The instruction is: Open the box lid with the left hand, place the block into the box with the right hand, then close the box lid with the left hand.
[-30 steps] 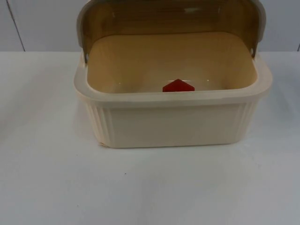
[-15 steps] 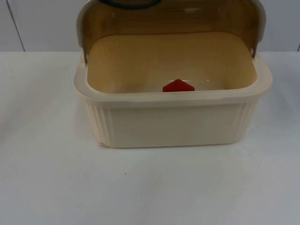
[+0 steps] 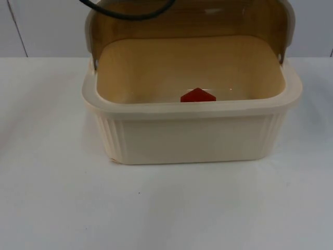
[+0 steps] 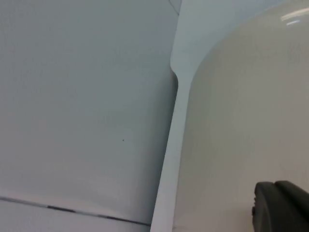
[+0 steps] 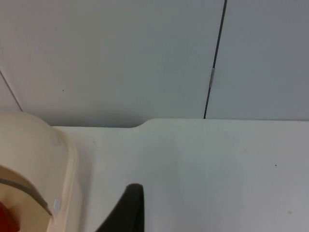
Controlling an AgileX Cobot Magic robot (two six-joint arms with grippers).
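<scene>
With the lid [image 3: 187, 21] up, block [image 3: 197, 96] lies inside the box [image 3: 192, 135] | my left gripper [image 4: 285, 208] beside box, fingers unclear | my right gripper [image 5: 126, 212] beside box, fingers unclear.

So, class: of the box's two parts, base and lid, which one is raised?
The lid: cream and opaque, standing raised behind the opening. The base is opaque cream, with the red block inside.

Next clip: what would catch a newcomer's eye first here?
The big cream box in the middle of the white table, its opaque cream lid swung up at the back. Then the red block lying inside near the front wall, just peeking over the rim. The right wrist view catches the box's side and a sliver of red.
</scene>
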